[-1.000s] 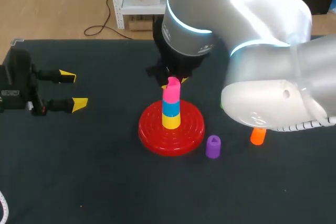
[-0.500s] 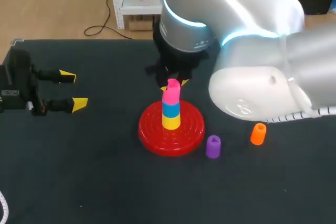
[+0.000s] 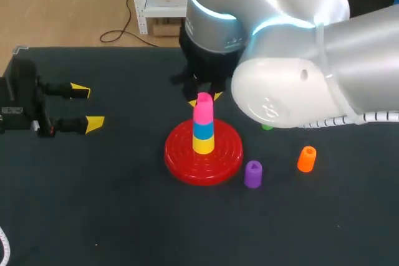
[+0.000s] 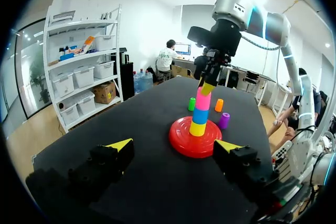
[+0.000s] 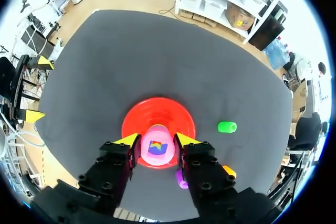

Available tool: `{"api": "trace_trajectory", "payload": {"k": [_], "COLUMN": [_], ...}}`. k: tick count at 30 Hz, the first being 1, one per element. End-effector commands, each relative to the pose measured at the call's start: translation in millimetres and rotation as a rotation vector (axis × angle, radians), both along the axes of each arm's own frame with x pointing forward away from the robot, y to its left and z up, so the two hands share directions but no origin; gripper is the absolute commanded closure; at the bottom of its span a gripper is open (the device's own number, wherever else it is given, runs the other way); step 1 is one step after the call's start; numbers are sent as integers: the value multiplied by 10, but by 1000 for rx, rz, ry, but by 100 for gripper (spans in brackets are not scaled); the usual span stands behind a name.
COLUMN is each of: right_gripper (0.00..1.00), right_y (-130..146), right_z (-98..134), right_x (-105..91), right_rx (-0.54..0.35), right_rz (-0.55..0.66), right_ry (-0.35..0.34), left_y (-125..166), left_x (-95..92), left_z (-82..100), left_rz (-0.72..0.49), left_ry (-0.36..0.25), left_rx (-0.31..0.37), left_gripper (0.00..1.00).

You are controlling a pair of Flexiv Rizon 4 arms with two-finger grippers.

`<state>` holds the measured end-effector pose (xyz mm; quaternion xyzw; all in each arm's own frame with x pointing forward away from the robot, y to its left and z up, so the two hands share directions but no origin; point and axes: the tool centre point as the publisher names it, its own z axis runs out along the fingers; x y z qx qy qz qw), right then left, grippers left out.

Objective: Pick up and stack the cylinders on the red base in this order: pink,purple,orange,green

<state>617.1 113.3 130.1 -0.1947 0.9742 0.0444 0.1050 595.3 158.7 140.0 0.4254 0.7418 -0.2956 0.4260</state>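
The right gripper is hanging straight over the base, and it is gripping the pink cylinder: its two yellow tips are pressing against the cylinder's sides, one on each side. The pink cylinder is standing upright on top of the stack, resting on the blue cylinder, which is sitting on the yellow cylinder at the middle of the base. Just beside the base, on the robot's right, the purple cylinder is standing on the table. The orange cylinder is standing a little farther right, apart from the purple one. The green cylinder is standing beyond them, near the base but not touching it. Well apart from all this, the left gripper is hovering over the table's left side with its fingers spread and nothing between them, pointing toward the stack.
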Motion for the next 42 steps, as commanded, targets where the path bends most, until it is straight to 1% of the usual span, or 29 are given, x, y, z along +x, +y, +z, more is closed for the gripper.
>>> {"api": "trace_trajectory", "payload": {"k": [1,10,16,17,18,19,20,21,28,33,37,39,42], "right_gripper": [100,100,100,95,75,61,51,0,0,0,0,0,0], "right_y": [16,-19,-44,-44,-45,-44,-40,-37,-18,-26,-92,-122,-210], "right_z": [-148,-279,-176,-152,-131,-108,-82,-61,121,326,447,459,465], "right_x": [-13,-51,-36,-33,-31,-31,-34,-38,-77,-123,-225,-282,-396], "right_rx": [-5,-10,17,20,22,28,29,29,66,98,115,117,122], "right_rz": [1,-7,-8,-9,-10,-7,-2,0,13,23,28,40,38], "right_ry": [10,28,1,-2,-6,-15,-21,-24,-52,-83,-111,-124,-123], "left_y": [-8,-8,-8,-8,-8,-8,-8,-8,-8,-8,-8,-8,-8], "left_x": [-3,-3,-3,-3,-3,-3,-3,-3,-3,-3,-3,-3,-3], "left_z": [-28,-28,-28,-28,-28,-28,-28,-28,-28,-28,-28,-28,-28], "left_rz": [4,4,4,4,4,4,4,4,4,4,4,4,4], "left_ry": [-9,-9,-9,-9,-9,-9,-9,-9,-9,-9,-9,-9,-9], "left_rx": [-5,-5,-5,-5,-5,-5,-5,-5,-5,-5,-5,-5,-5], "left_gripper": [0,0,0,0,0,0,0,0,0,0,0,0,0]}}
